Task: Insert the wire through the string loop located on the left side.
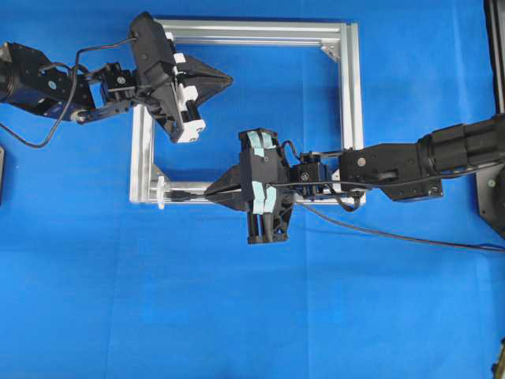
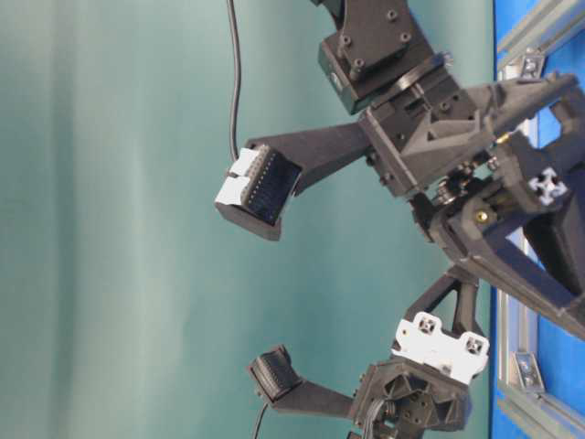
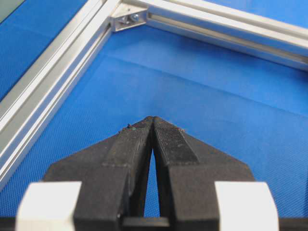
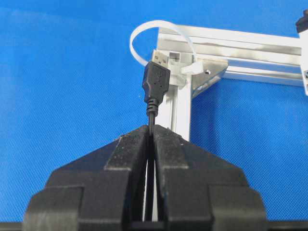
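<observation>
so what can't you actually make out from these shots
- Whether the plug tip has entered the string loop: the right wrist view flattens depth, and overhead the loop is too small.
- The wire behind the right gripper: hidden between its fingers.
- The loop in the table-level view: hidden by the arms.
- The left gripper shows nothing held; the loop lies outside its view.

Bare blue cloth-covered tabletop (image 1: 237, 316) lies open from 4 to 8 o'clock of the square silver aluminium frame (image 1: 351, 95). Inside the frame, the closed black left gripper (image 1: 229, 79) blocks the 11 o'clock part; the black right gripper (image 1: 209, 192), clamped on the thin black USB-tipped wire (image 4: 155, 84), covers the 6 o'clock rail.
</observation>
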Tool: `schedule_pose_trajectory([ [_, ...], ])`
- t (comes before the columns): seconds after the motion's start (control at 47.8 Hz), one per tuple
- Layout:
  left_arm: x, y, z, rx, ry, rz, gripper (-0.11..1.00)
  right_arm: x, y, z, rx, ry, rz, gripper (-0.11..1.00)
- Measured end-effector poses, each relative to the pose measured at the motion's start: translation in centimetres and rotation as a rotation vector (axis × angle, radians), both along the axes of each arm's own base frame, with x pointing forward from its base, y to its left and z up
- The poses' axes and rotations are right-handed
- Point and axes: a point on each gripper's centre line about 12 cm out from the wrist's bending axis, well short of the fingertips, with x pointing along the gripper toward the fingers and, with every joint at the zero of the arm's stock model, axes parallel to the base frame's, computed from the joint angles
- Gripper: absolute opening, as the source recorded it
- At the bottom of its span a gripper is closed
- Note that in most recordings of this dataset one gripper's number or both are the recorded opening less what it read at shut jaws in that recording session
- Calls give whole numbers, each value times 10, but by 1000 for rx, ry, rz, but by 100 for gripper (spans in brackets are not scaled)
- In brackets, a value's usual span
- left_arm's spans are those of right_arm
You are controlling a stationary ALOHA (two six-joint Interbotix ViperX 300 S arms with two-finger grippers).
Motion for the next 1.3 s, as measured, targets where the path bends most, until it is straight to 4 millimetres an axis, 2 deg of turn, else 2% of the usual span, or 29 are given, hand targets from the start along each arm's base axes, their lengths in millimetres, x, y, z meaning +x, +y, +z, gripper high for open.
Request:
schedule_pose_trajectory([
  [1.297, 0, 0, 0, -1, 1, 0, 0, 4, 0, 3, 1, -14, 0, 3],
])
